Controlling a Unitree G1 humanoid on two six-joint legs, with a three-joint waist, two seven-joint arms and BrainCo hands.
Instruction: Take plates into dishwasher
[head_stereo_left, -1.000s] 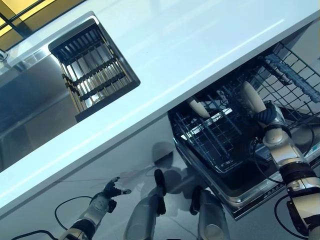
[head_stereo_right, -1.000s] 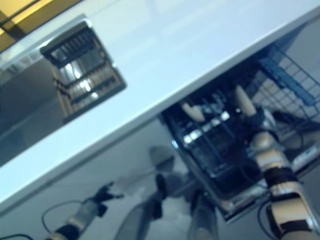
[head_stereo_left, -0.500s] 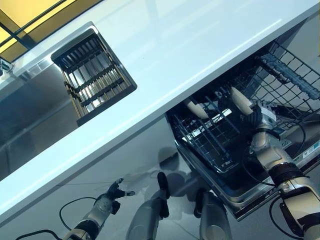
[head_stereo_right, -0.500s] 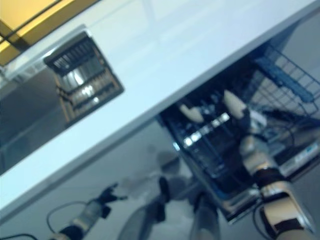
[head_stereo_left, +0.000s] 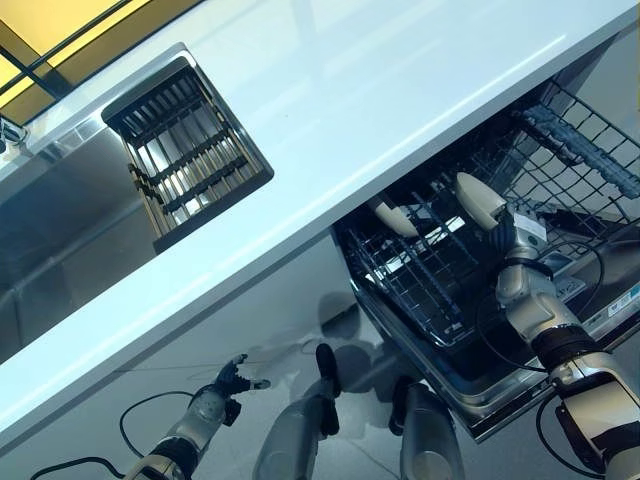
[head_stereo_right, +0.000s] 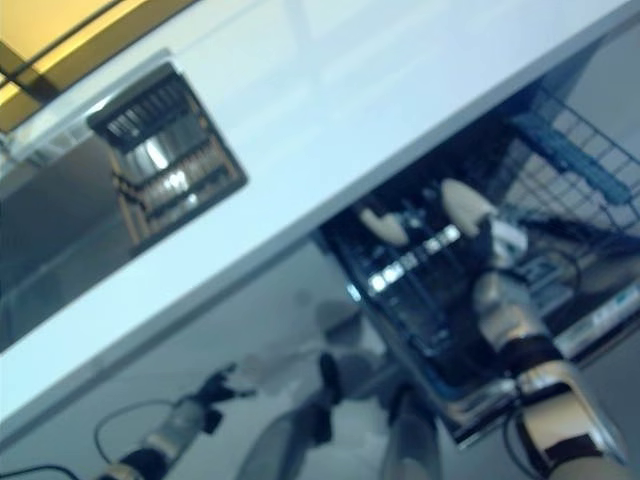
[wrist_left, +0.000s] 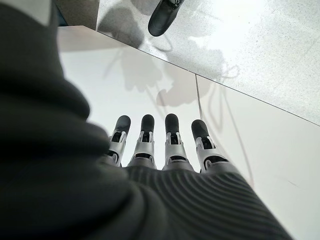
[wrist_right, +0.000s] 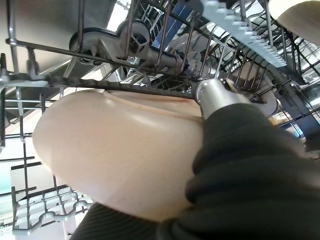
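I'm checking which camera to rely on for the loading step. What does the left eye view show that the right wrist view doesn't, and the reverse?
Only the left eye view shows the white countertop, the steel sink with its slatted drain rack, a second cream plate already standing in the rack, and the idle left hand low by the floor. Only the right wrist view shows the rack's roller wheels close up. Both show the cream plate held by the right hand inside the wire dishwasher rack.

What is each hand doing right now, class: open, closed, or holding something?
Left hand: open, fingers straight, holding nothing.
Right hand: closed on a cream plate inside the dishwasher rack.
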